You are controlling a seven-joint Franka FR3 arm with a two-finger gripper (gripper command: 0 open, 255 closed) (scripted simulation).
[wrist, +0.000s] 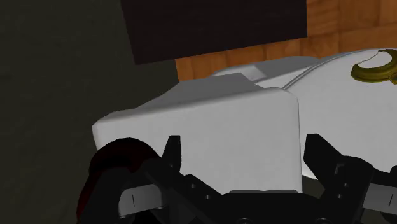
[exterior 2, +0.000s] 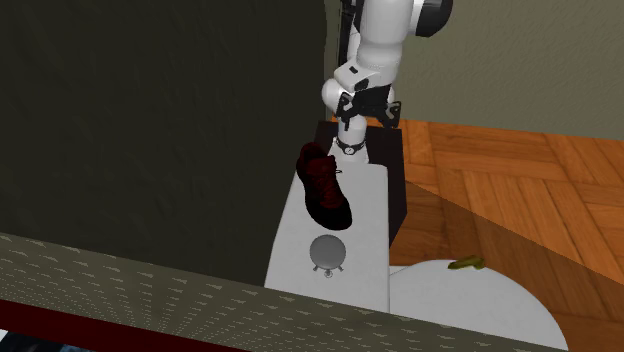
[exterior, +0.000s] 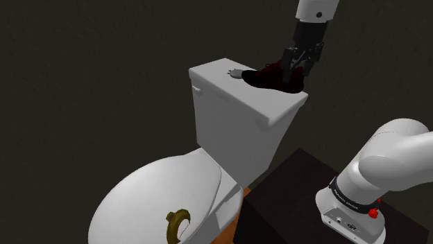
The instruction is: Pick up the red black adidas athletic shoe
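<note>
Shoe: a dark red and black shoe [exterior: 272, 77] rests on its sole on the white tank lid [exterior: 215, 75] of a toilet. It sits at the end of the lid nearest the arm, which is the lid's right end in the shoulder view.
Claw: the black claw [wrist: 247, 159] hangs low over the same lid. Its two fingers stand well apart and clasp nothing; bare white lid shows in the gap between them.
Shoe against claw: in the wrist view the shoe's rounded dark red end sits just outside one finger [wrist: 173, 156], not between the two. It may be touching that finger, but the angle leaves this unclear.
Claw from the side: in the shoulder view the claw comes down at the shoe's taller heel end. The low toe points away along the lid.
Tank: the white tank [exterior: 229, 132] has its lid on. A round grey alarm clock [exterior 2: 327, 252] sits at the lid's middle, near the shoe's toe but apart from it.
Bowl: the white bowl [exterior: 139, 201] lies in front of the tank with its cover down. A small brass-yellow ring [exterior: 177, 225] lies on the cover near the front.
Stand: a dark box [exterior: 298, 201] just beside the toilet carries the white arm [exterior: 388, 159].
Floor: brown wood boards [exterior 2: 500, 190] lie beside the toilet.
Wall: a dark grey-green wall [exterior: 90, 83] stands behind the tank.
</note>
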